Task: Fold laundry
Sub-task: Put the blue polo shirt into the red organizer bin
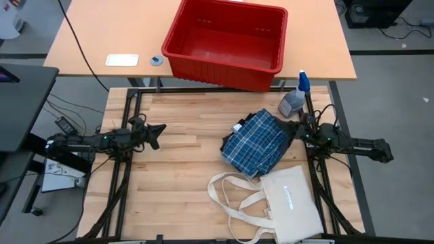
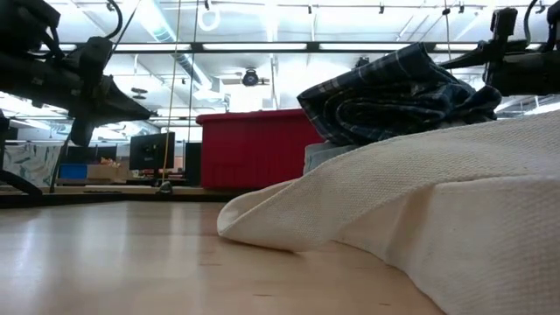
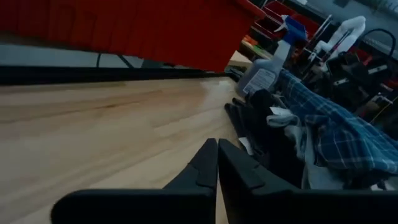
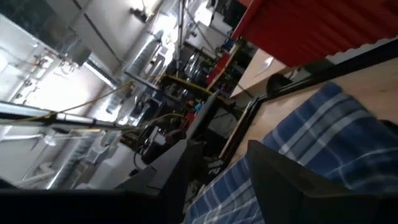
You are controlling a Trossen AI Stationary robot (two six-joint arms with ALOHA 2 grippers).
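Right now my right gripper (image 1: 293,130) is at the plaid laundry pile (image 1: 254,144) near the tabletop's right edge, its 2 fingers (image 4: 277,180) closed on the cloth. My left gripper (image 1: 160,129) waits by the left edge, fingers (image 3: 202,171) pressed together, holding nothing.

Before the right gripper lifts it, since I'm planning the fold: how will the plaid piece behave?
The plaid piece lies crumpled in soft folds, so it will probably droop and unfurl when lifted. It sits on darker garments, which may drag along. It looks light; pushing would likely bunch it rather than slide it.
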